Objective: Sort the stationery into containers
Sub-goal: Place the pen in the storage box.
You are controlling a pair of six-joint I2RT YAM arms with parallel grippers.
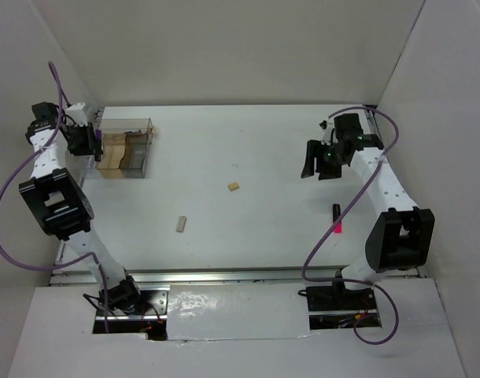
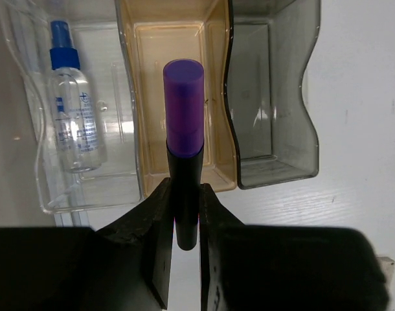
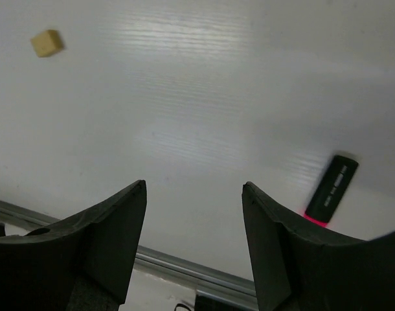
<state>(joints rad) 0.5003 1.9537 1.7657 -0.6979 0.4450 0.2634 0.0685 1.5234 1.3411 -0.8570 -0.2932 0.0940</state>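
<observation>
Purple marker (image 2: 183, 107), base hidden by left gripper (image 2: 184, 189)

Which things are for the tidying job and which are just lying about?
For the job: purple-capped black marker, pink-tipped black marker, small tan eraser cube, flat tan eraser block, clear plastic compartment box.
Just lying about: purple arm cables, silver metal rail.

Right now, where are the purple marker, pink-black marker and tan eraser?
purple marker (image 2: 183, 103): left wrist view, on its purple cap.
pink-black marker (image 3: 335, 183): right wrist view, on its black barrel.
tan eraser (image 3: 46, 43): right wrist view, on its centre.
</observation>
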